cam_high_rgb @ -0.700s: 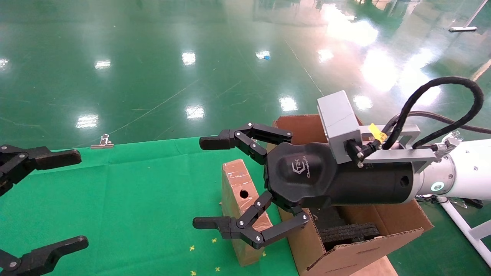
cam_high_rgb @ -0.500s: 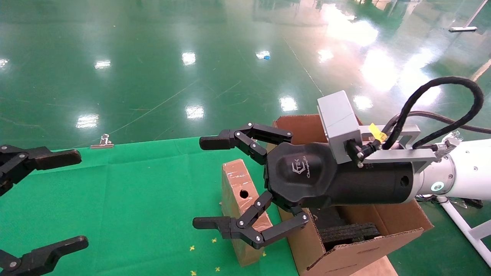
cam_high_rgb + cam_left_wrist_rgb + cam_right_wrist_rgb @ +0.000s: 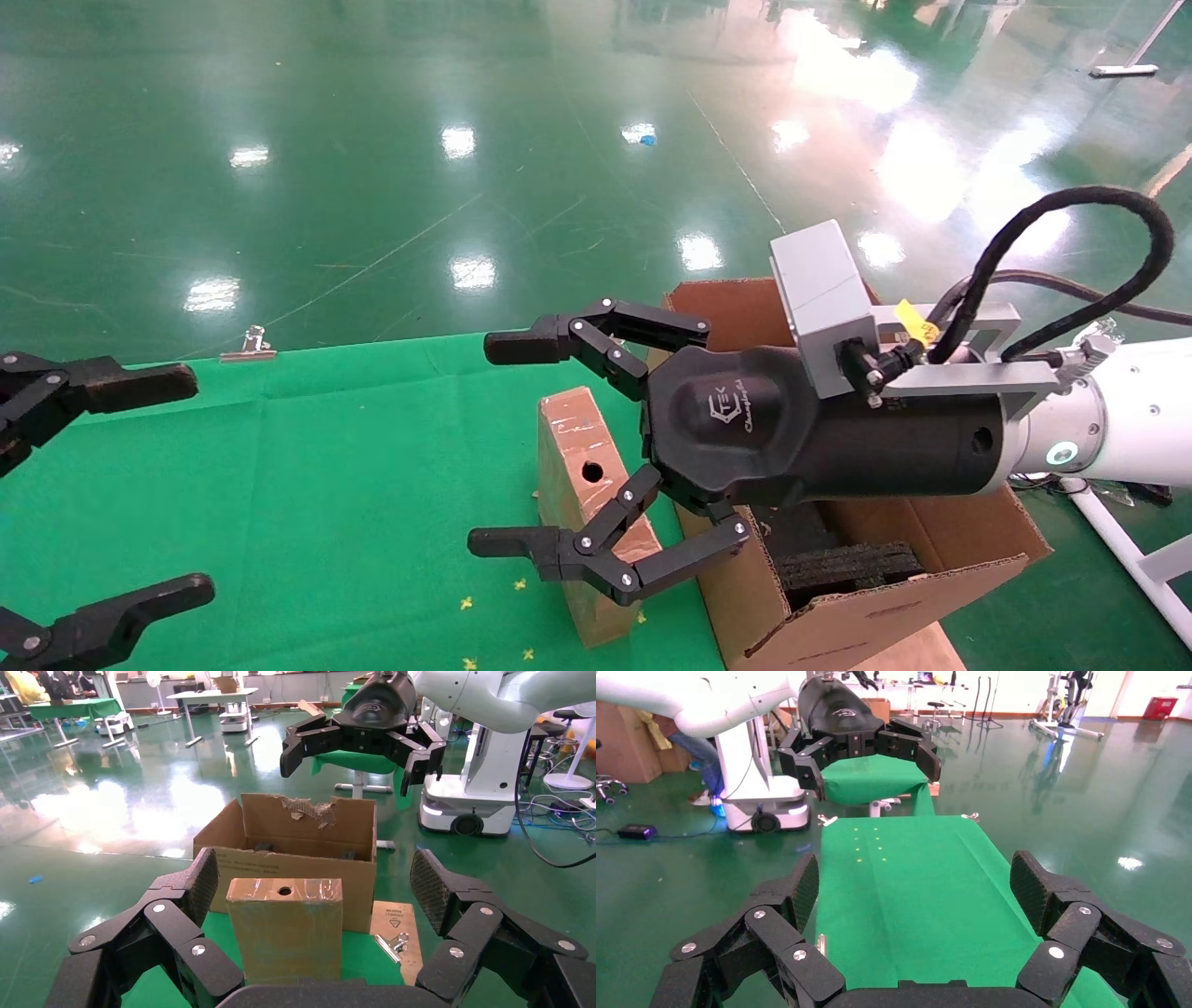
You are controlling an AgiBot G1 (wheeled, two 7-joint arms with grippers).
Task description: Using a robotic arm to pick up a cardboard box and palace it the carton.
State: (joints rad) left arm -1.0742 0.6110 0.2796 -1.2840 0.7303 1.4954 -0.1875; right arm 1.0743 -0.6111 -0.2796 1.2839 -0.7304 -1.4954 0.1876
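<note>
The box (image 3: 585,508) stands on edge on the green cloth (image 3: 326,485), just beside the carton (image 3: 931,559), ungrasped. The right gripper (image 3: 484,445) hovers above it, fingers spread; the left gripper (image 3: 186,480) waits apart, also spread. Grasping and placing both remain.

The cardboard box (image 3: 585,508) stood on edge, its taped top face showing 1 round hole. Just right of it sat the open carton (image 3: 931,550), flaps torn, black foam inside.
</note>
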